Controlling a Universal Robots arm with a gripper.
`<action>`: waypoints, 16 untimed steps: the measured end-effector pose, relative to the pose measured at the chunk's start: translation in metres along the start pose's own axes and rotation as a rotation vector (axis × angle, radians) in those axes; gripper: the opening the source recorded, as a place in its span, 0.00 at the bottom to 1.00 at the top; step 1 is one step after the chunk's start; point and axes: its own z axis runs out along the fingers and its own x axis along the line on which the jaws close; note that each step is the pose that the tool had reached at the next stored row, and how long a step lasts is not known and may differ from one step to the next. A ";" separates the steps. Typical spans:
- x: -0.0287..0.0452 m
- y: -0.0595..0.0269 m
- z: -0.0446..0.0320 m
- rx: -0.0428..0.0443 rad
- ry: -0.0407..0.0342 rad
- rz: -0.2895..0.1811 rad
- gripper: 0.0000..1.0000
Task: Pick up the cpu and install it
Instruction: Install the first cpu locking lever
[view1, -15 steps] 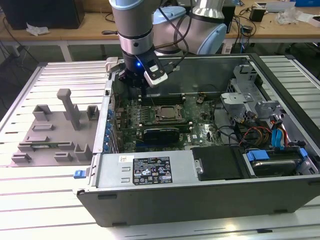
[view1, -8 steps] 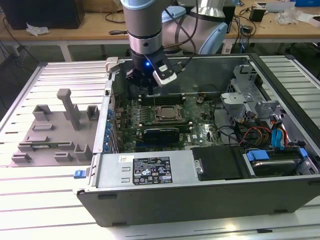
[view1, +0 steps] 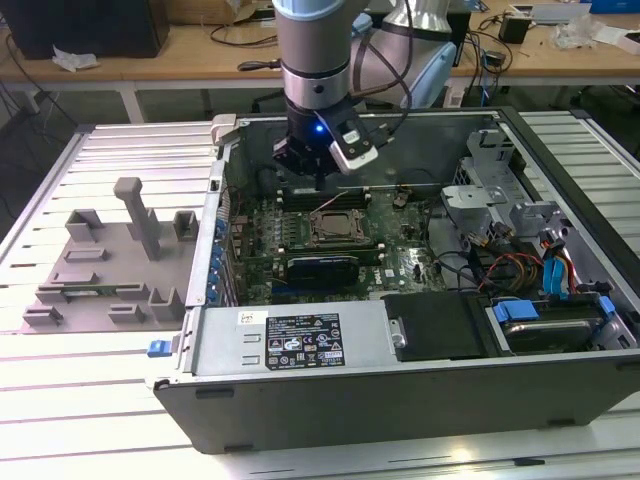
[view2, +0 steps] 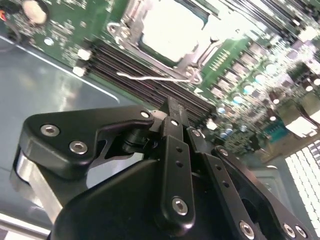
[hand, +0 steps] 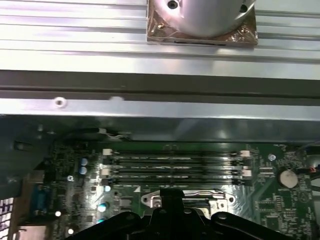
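The cpu (view2: 167, 27) lies as a pale, shiny square inside the metal-framed socket (view2: 131, 42) on the green motherboard; in the exterior view the cpu (view1: 333, 229) sits at the board's middle. A thin wire lever (view2: 155, 78) stands loose beside the socket. My gripper (view1: 318, 186) hangs above the board, just behind the socket, over the memory slots (hand: 172, 165). In both wrist views the black fingers (view2: 172, 112) meet at the tips with nothing between them. The gripper (hand: 172, 196) is apart from the cpu.
The open computer case (view1: 230, 130) surrounds the board with metal walls. A black card (view1: 320, 268) lies in front of the socket, and the power supply (view1: 290, 340) is nearer still. Drive cages (view1: 500, 200) and cables (view1: 520, 270) are on the exterior view's right, a grey fixture tray (view1: 110, 265) on its left.
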 end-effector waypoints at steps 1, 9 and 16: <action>-0.0037 -0.0004 0.0002 0.0000 0.0001 0.000 0.11; -0.0065 -0.0016 0.0032 -0.0010 -0.0032 0.000 0.11; -0.0061 -0.0036 0.0102 -0.0007 -0.0264 -0.004 0.11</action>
